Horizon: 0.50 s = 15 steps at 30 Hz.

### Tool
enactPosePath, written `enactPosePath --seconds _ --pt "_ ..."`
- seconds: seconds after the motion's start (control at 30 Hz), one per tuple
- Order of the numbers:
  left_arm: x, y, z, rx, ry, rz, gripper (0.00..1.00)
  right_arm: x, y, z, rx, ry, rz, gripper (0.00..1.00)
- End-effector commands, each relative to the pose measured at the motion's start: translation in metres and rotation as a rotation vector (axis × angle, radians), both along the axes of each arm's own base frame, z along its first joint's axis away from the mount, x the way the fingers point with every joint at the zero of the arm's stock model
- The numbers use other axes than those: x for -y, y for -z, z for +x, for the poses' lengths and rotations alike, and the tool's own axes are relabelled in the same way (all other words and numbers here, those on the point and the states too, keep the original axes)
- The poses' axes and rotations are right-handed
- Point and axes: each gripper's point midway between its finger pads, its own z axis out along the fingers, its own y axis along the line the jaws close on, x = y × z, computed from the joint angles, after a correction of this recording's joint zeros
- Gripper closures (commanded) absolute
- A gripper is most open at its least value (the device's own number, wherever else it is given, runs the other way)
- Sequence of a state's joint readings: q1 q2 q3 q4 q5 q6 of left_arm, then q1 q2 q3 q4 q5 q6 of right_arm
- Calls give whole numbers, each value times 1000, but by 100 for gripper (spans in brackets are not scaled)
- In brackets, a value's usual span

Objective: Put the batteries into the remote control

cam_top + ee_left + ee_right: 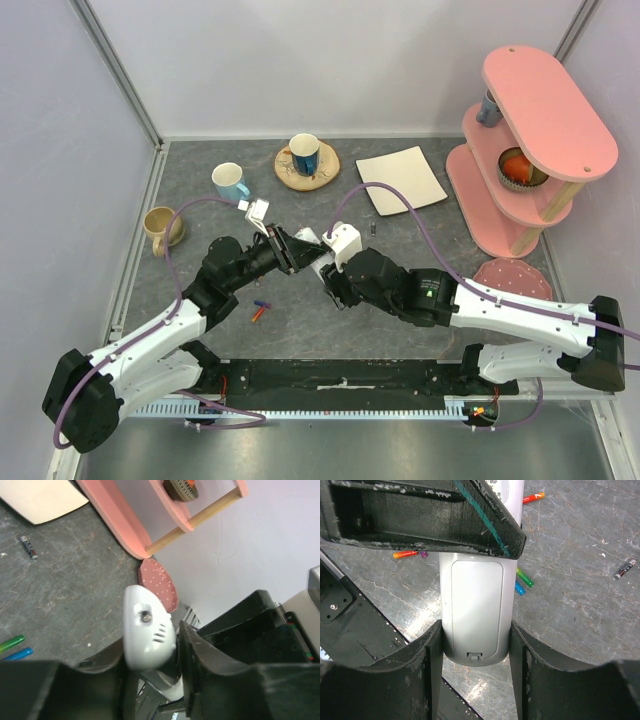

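The right gripper (475, 647) clamps the remote control (472, 605) in mid-air, with its battery cover (472, 607) shut. The left gripper (152, 645) stands narrow about the upper part, but I cannot tell whether it pinches. Uneven pulls could twist the remote free, dropping it among the batteries (260, 310) on the table (420, 230).

The remote control (472, 612) is smooth pale plastic with a soft sheen. The right hand (475, 630) has matt black plastic fingers (540, 680), scuffed at the edges. The bench (580, 610) looks like dark, veined, matt stone. The batteries (526, 578) wear glossy coloured wraps. The shelf (545, 110) is smooth pink board on bare wooden dowels.
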State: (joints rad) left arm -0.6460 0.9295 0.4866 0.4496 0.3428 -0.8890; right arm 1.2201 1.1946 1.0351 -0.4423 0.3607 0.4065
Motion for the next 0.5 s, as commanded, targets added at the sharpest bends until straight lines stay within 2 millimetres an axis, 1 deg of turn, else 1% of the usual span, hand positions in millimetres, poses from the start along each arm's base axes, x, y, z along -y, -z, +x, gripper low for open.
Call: enactPosePath --seconds 0.0,0.03,0.07,0.13,0.17,0.23,0.27,0.3,0.37,0.4,0.43,0.47 --pt "2 -5 -4 30 21 -19 67 -13 -28 5 46 2 77 88" --pt "2 -5 -4 30 21 -19 72 -12 -29 5 48 3 80 88" --pt "2 -6 -4 31 21 -20 81 -12 -31 5 50 0 84 88" --pt "2 -5 -3 30 21 -18 89 -10 -32 5 51 5 87 86" --pt "2 -4 -3 28 17 -16 98 -10 -31 6 54 8 86 83" --pt "1 -1 -2 21 10 -13 98 -8 -32 5 54 11 91 69" --pt "-1 0 -1 21 -4 -13 98 -7 -34 5 53 18 96 60" --pt "-2 1 0 21 -13 -15 98 -4 -34 5 50 24 98 45" --pt "-6 4 3 19 -51 -19 98 -2 -37 4 45 30 113 34" --pt "-10 2 4 27 -70 -26 98 2 -41 2 46 35 121 27" --pt "-12 1 5 30 -88 -29 98 4 -43 2 45 40 127 25" --pt "-17 6 10 28 -131 -24 98 9 -44 1 40 45 124 22"
